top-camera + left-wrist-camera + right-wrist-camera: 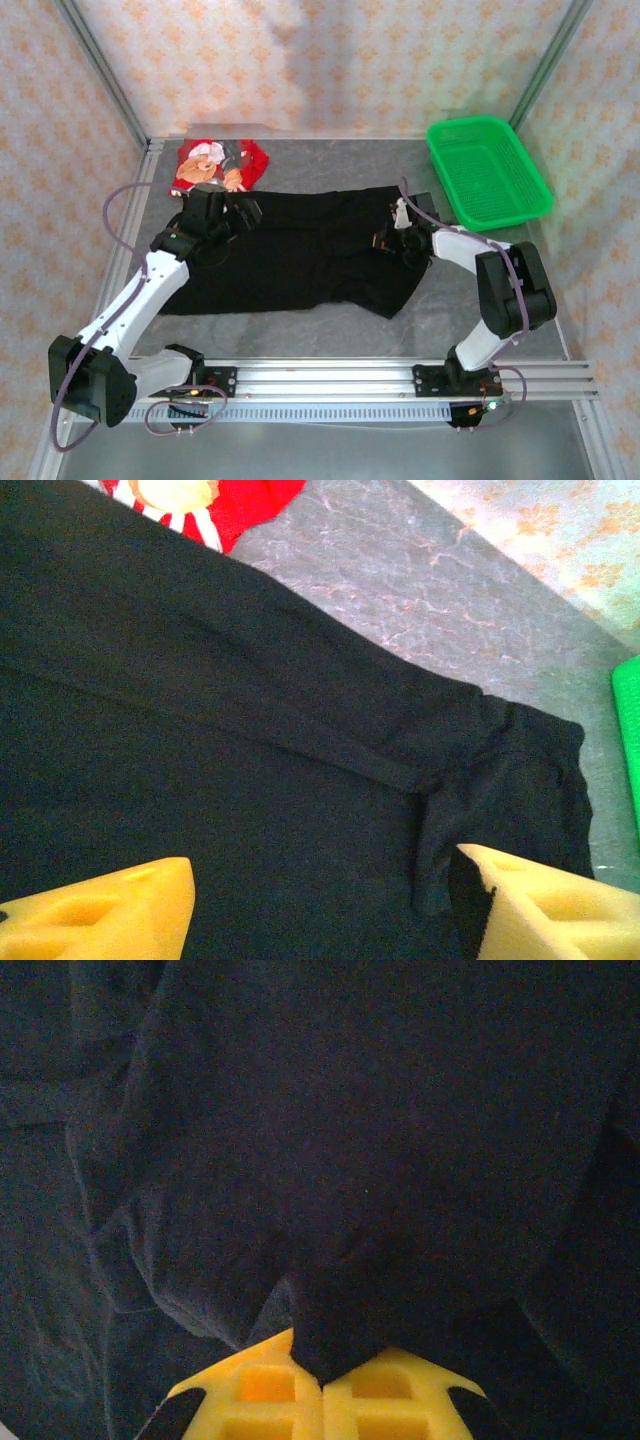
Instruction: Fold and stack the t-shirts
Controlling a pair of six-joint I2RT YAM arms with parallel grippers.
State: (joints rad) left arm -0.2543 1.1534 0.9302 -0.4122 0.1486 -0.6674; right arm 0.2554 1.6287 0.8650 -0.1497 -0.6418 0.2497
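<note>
Yellow fingers of my right pincer (322, 1385) were clamped shut on a small peak of the black t-shirt (300, 250), towards the cloth's three o'clock side. That shirt lay spread across the middle of the surface (330, 160). The red t-shirt (215, 165) sat crumpled at eleven o'clock, just beside its far edge. My left pincer (320, 920) hovered agape over the ten o'clock corner, gripping nothing. I judged the bite shallow: a one-sided pull could slip it free, or drag the shirt into bunches.
</note>
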